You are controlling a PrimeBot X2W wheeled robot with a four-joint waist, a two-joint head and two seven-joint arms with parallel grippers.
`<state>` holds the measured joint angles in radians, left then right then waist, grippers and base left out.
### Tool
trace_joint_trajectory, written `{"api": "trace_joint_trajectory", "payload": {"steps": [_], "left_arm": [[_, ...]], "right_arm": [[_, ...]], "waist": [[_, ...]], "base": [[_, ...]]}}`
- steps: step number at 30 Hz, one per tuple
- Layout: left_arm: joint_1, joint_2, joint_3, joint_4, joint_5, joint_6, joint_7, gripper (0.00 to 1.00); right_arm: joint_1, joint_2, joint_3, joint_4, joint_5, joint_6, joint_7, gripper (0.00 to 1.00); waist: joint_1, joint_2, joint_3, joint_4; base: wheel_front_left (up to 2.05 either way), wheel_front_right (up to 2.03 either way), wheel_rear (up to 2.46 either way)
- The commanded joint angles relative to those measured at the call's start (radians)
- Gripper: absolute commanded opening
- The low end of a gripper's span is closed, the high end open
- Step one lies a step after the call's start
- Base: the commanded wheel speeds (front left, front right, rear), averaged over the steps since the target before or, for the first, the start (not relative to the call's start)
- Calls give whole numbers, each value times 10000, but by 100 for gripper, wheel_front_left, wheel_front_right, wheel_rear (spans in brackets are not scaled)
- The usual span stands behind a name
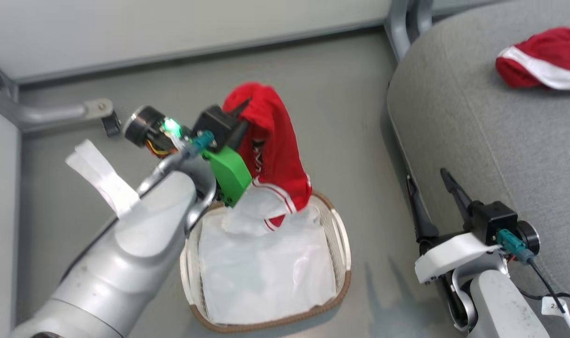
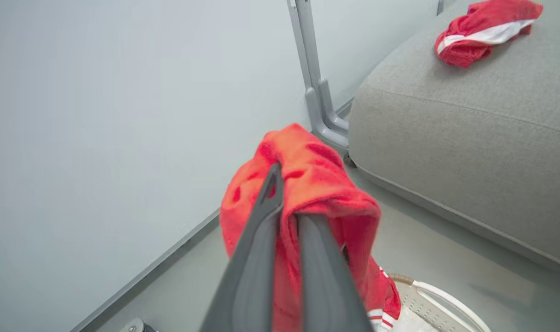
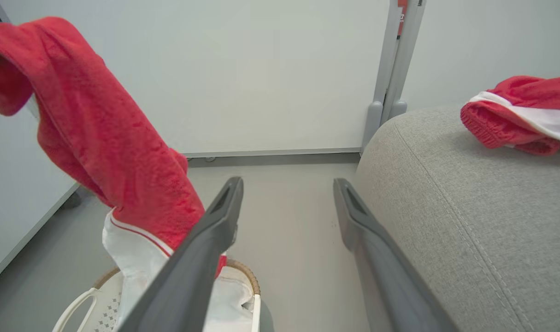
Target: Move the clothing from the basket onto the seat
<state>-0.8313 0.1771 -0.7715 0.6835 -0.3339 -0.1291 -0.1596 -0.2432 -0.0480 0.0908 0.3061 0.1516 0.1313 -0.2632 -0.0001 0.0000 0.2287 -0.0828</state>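
While left pincer clamps jersey, lettering unreadable; right pincer agape.

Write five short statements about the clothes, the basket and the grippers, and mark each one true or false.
1. The left gripper is shut on a red jersey. True.
2. The basket stands on the seat. False: it stands on the floor beside the seat.
3. The right gripper holds a garment. False: its jaws stand open with nothing between them.
4. A red and white garment lies on the seat. True.
5. The basket has a white liner. True.
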Motion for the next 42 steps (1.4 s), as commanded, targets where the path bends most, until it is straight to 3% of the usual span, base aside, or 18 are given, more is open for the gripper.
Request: {"api": "trace_joint_trajectory", "payload": {"steps": [1, 9, 14, 28, 36, 42], "left_arm": [[-187, 154, -56, -305, -276, -13, 215, 0], [-1311, 1101, -404, -1857, -1297, -13, 1865, 0], [-1756, 1302, -337, -2030, -1516, -14, 2458, 0], [-2077, 979, -453, -2320, -1757, 227, 3059, 0], [-2259, 693, -787, -2717, -1773, 164, 3292, 0], [-2359, 340, -972, -2809, -1833, 173, 3374, 0]], "right_arm": [[245, -45, 53, 68, -11, -11, -23, 100], [365, -44, 312, 194, -169, -11, -23, 100], [239, -44, 725, 165, -108, -11, -23, 100], [-791, -45, 3628, -148, 1201, -11, -23, 100], [-2206, -41, 3932, 1408, 513, -11, -22, 100], [-3106, -41, 4165, 2566, 641, -11, -23, 100]], "waist": [[1, 0, -1721, 322], [1, 0, -2256, 188], [1, 0, -2365, 144], [1, 0, -2651, 352], [1, 0, -2778, 866], [1, 0, -2841, 1202]], "base": [[0, 0, 0], [0, 0, 0], [0, 0, 0], [0, 0, 0], [0, 0, 0], [0, 0, 0]]}}
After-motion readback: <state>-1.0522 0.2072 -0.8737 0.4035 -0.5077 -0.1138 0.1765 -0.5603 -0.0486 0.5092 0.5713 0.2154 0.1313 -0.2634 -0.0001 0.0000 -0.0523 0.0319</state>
